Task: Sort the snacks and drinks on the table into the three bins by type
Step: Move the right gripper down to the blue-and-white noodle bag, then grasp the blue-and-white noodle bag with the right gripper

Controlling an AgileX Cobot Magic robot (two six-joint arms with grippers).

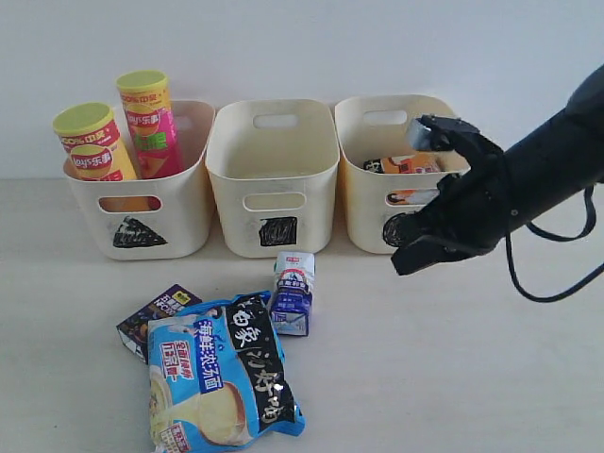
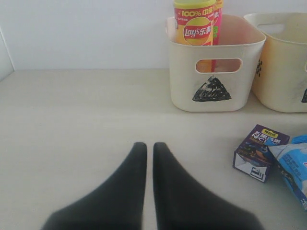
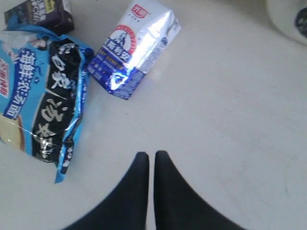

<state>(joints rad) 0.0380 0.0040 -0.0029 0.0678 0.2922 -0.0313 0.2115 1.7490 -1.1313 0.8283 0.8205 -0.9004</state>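
Pale tabletop (image 1: 491, 377) runs back to a plain white wall, with three cream plastic tubs lined up along it. From where I stand, the black right gripper (image 3: 149, 155) hangs in the air just in front of the circle-marked tub (image 1: 363, 212), its fingers pressed together with nothing between them. The black left gripper (image 2: 146, 146) sits well above bare table, likewise closed and empty, with the triangle-marked tub (image 2: 216, 72) ahead of it. That tub holds the orange-yellow Lay's can (image 1: 90, 142) and the pink Lay's can (image 1: 151, 123). The orange crinkly noodle bag (image 1: 406, 165) lies in the circle-marked tub, and the square-marked tub (image 1: 236, 189) between them looks empty. Ahead of and below the right gripper lie the white and blue-purple drink carton (image 3: 132, 48), nearest to it, then the blue crinkly noodle bag (image 3: 43, 96) just beside that, and the dark purple drink carton (image 1: 156, 316) beyond. I'd judge the step in hand is reaching for the next item. To do it well, the fingers should spread before descending, straddle the carton's narrow faces squarely, and come down clear of the bag's edge so it isn't dragged along.
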